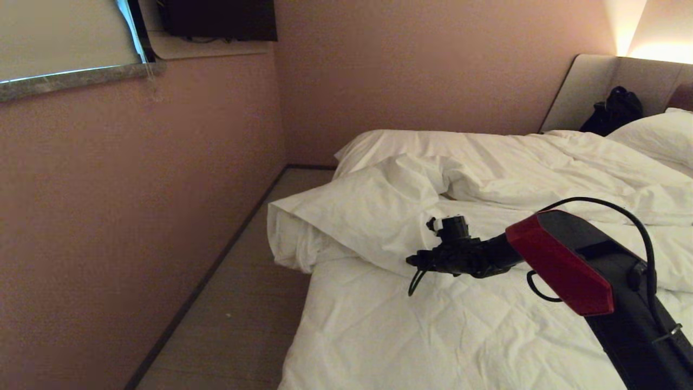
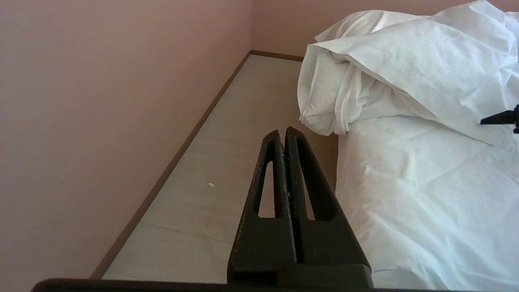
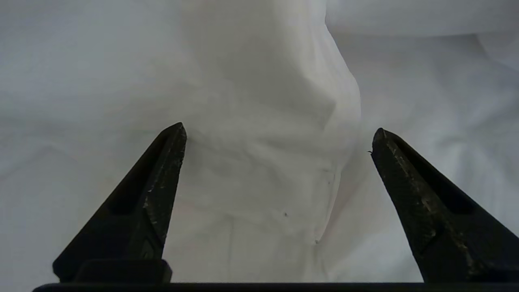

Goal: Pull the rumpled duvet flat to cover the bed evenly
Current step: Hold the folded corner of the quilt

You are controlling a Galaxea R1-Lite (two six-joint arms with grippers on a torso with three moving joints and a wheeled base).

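Duvet bunched on bed; right hand open.

The duvet is folded back in a rumpled heap across the bed's middle, its corner overhanging the edge by the floor; the right hand is held just above the fold, fingers spread wide, nothing gripped; the left hand is parked beside the bed, closed and empty.

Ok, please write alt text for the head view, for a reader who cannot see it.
A rumpled white duvet lies bunched across a bed beside a pink wall. The robot's right pincer is above the fold. A pillow and a dark bag are by the headboard.
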